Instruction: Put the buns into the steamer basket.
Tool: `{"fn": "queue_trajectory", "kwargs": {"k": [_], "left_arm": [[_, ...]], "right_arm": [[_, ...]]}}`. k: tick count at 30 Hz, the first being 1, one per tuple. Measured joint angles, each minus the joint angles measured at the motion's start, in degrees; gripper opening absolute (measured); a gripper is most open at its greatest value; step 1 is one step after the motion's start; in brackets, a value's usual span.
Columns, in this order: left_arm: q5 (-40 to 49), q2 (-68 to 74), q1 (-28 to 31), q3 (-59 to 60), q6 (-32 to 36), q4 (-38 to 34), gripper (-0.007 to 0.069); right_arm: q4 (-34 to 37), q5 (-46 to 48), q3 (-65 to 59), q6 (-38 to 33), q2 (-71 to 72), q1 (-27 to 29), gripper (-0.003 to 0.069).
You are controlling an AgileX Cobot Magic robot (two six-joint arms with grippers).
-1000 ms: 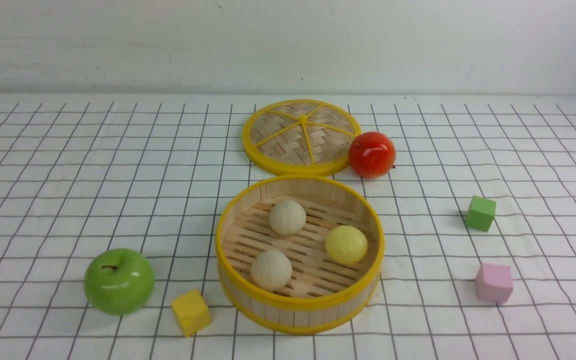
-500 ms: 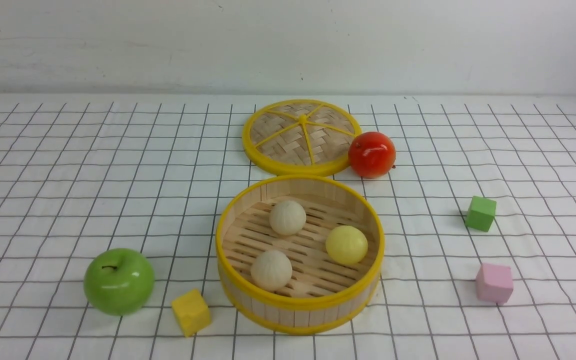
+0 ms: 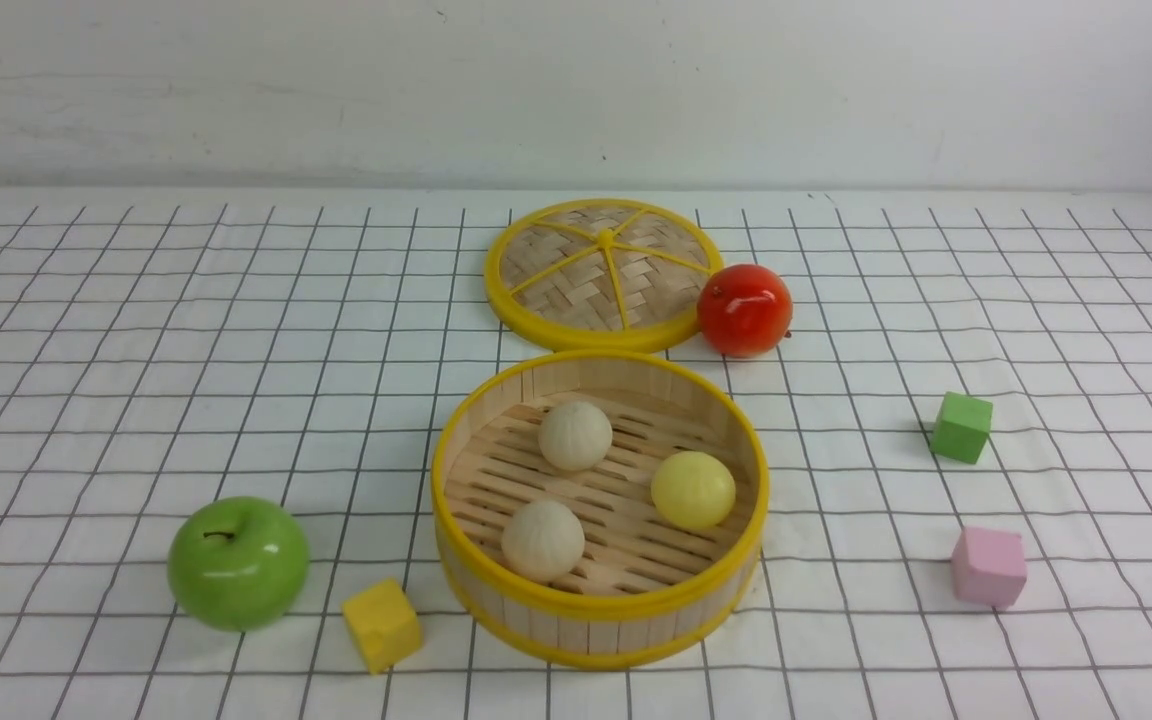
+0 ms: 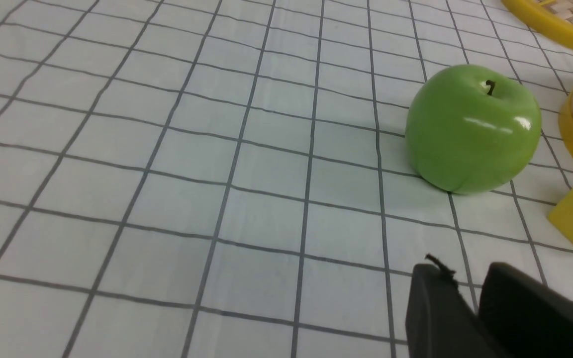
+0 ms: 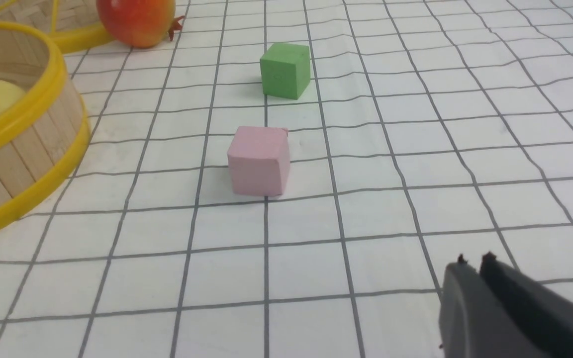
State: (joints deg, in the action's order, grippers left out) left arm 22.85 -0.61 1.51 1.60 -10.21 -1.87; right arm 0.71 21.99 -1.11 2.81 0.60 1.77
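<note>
"Yellow rims circle the steamer basket (image 3: pixel 601 605) in the front view, don't they? Where are the buns?"

"All three sit inside, on the slatted floor. One cream-white bun (image 3: pixel 575 436) is towards the far side, a second cream-white bun (image 3: pixel 543 541) is nearer and to the left, and the pale yellow bun (image 3: pixel 693 490) is on the right. They're apart from one another."

"And around the basket?"

"The woven lid (image 3: pixel 605 270) lies flat just beyond it, with the red fruit (image 3: pixel 744 310) at the lid's right edge. On the left are the green apple (image 3: pixel 238 563) and a yellow block (image 3: pixel 382 625); well over to the right, a green block (image 3: pixel 962 427) and a pink block (image 3: pixel 989 566). Everything rests on the gridded white surface (image 3: pixel 856 640)."

"What does the left wrist view give?"

"The left hand (image 4: pixel 470 283), dark, with its tips parted by a narrow gap and holding nothing. The apple and yellow block are in sight, and a bit of the basket's wall."

"And the right wrist view?"

"The right hand (image 5: pixel 475 263) has its tips together, nothing between them. Both other blocks show, and the yellow bun peeks over the basket's rim."
</note>
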Motion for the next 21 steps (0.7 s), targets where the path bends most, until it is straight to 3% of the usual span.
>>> {"fn": "queue_trajectory", "kwargs": {"k": [21], "left_arm": [[0.0, 0.0, -4.8, 0.0, 0.0, 0.0, 0.0155]], "right_arm": [[0.0, 0.02, 0.0, -0.05, 0.0, 0.0, 0.0064]]}}
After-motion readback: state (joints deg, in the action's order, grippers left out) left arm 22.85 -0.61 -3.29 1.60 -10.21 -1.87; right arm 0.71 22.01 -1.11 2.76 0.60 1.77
